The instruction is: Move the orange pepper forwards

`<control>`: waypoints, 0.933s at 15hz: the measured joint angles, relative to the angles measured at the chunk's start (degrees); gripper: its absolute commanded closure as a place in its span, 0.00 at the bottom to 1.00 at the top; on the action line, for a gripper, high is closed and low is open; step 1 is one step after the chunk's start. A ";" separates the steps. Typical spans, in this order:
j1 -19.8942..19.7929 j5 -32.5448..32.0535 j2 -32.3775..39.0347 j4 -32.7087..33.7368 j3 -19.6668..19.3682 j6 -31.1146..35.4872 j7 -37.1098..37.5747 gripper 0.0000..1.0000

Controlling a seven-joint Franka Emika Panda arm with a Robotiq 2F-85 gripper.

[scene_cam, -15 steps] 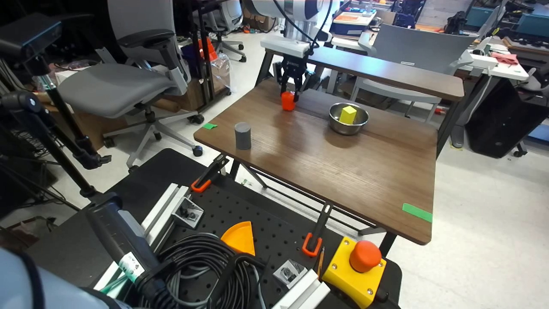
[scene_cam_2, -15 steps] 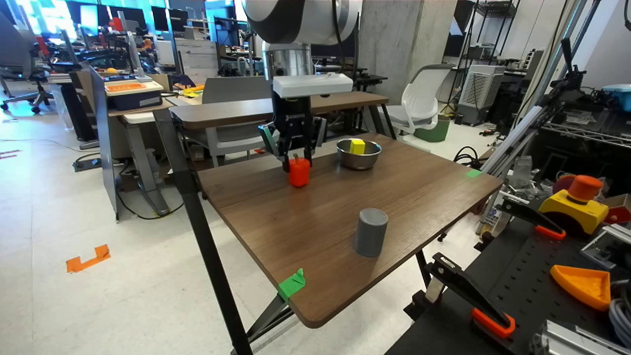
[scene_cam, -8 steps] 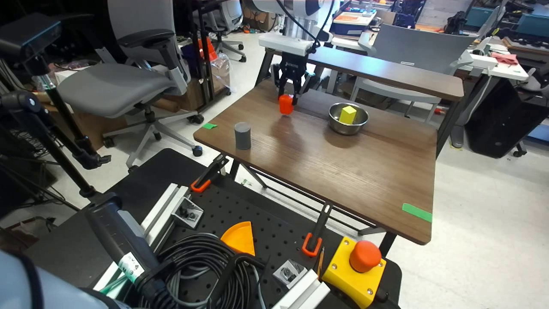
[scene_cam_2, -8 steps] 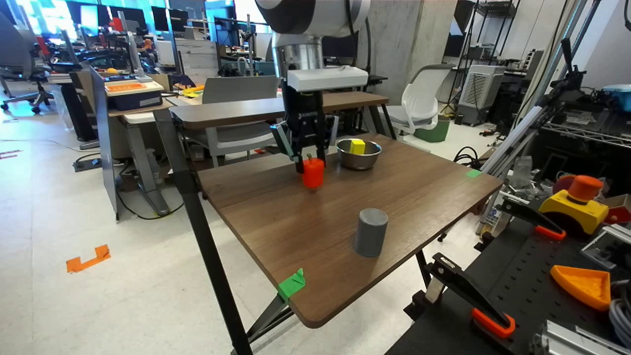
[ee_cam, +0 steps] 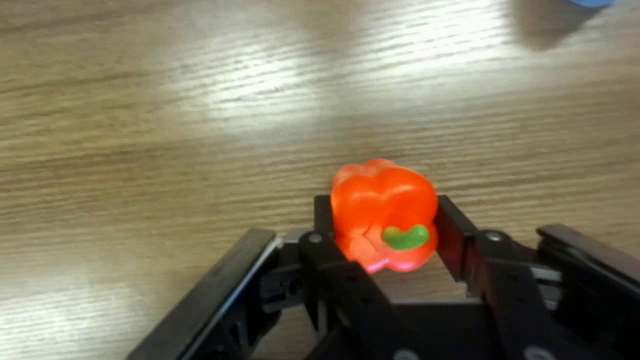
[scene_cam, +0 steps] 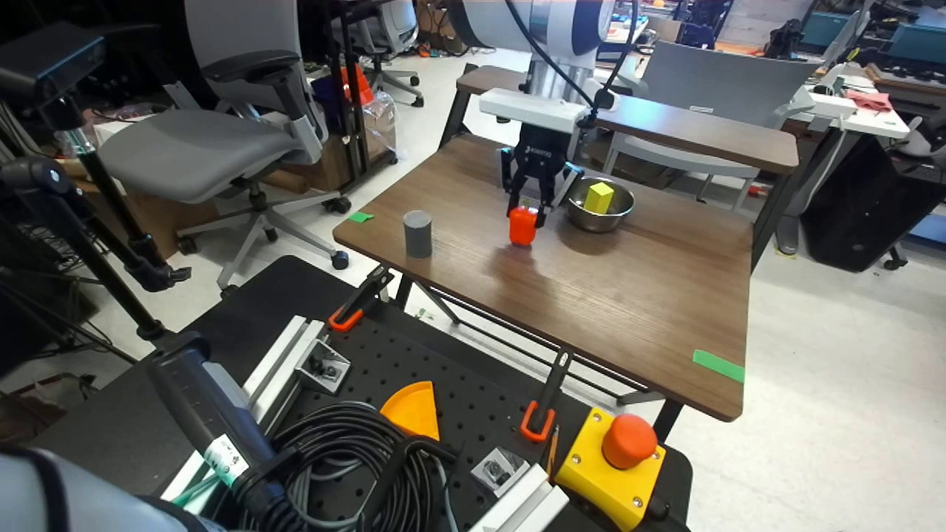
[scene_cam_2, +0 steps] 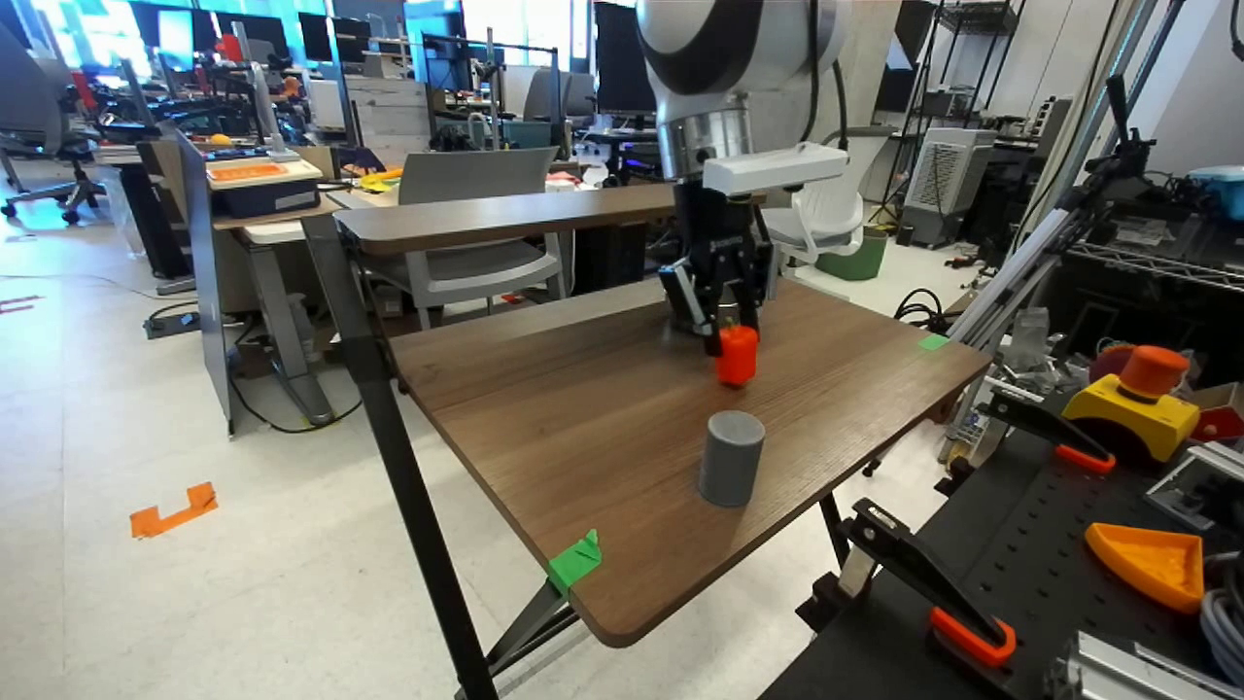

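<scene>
In an exterior view, the cylinder (scene_cam: 418, 235) stands on the table (scene_cam: 628, 295) left of the pepper (scene_cam: 522, 228), the bowl (scene_cam: 602, 222) right. The pepper is between the jaws of the gripper (scene_cam: 526, 216), a block (scene_cam: 599, 198) in the bowl.

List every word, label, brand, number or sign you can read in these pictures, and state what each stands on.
"ROBOTIQ": on the gripper, in an exterior view.
Too blurred to read: the white label on the black handle.
Too small to read: the pale sticker on the dark bin.
No other text is legible.
</scene>
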 measured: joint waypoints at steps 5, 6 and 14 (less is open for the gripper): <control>-0.47 -2.96 -3.59 -7.57 -0.99 0.71 -0.51 0.53; -0.47 -3.45 -4.18 -8.67 -1.02 1.37 -0.52 0.24; -0.35 -6.37 -8.14 -13.20 -0.60 -5.01 -0.89 0.00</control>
